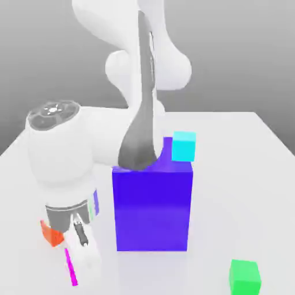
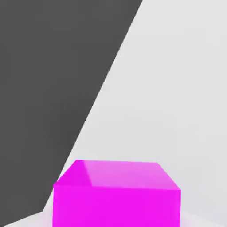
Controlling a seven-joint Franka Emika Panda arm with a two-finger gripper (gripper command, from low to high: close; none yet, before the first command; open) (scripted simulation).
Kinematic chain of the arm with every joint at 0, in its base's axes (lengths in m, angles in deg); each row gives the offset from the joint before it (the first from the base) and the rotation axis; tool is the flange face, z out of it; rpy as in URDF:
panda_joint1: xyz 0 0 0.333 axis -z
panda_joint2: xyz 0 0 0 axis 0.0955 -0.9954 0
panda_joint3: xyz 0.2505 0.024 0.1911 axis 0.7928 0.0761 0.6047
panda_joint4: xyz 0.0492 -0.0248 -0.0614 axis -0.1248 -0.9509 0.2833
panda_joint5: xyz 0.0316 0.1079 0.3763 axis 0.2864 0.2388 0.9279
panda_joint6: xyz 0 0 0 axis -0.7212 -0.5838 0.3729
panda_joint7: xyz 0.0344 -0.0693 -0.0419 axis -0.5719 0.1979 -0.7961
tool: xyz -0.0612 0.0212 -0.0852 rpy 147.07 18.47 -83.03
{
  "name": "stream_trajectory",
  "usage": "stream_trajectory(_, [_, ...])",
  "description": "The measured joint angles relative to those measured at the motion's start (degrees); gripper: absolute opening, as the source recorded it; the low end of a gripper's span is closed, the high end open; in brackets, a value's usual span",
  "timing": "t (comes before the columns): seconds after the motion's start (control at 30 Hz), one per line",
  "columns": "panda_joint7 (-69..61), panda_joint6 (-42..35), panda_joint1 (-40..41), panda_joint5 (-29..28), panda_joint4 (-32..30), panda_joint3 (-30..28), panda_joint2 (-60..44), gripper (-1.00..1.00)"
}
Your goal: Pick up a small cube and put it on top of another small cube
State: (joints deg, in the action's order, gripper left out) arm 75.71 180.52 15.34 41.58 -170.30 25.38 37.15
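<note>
Magenta cube (image 2: pixel 116 195) is held between the gripper's fingers above the white worktop (image 1: pixel 242 173) near its front edge on the exterior view's left; in that view only a thin magenta sliver (image 1: pixel 71 266) of it shows beside the arm's wrist. The hand view looks straight at its face and top from close by, with bare worktop stretching behind it.

The arm (image 1: pixel 63 155) bends down from a tall white column, its bulky wrist pointing at the worktop, and the end effector (image 1: pixel 85 253) has the magenta cube between its fingers.

An orange cube (image 1: pixel 50 232) lies just behind the wrist, partly hidden by it. A large blue block (image 1: pixel 152 207) stands in the middle of the worktop, with a cyan cube (image 1: pixel 184 146) on top of it. A green cube (image 1: pixel 245 275) rests near the front on the exterior view's right, well apart from the others.

Beyond the worktop the room is plain grey, darker in the hand view.
</note>
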Motion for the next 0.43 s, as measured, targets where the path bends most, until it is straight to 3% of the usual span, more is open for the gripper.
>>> stream_trajectory(0.2, [3.95, -0.18, -9.92, -3.83, -2.08, 6.78, 2.44, -1.00])
stream_trajectory(0.3, [8.04, 3.67, -16.39, -8.73, -0.76, 7.95, -3.05, -1.00])
stream_trajectory(0.33, [8.91, 4.85, -17.69, -9.83, -0.43, 7.73, -4.65, 1.00])
stream_trajectory(0.43, [8.91, 4.85, -17.69, -9.83, -0.43, 7.73, -4.65, 1.00])
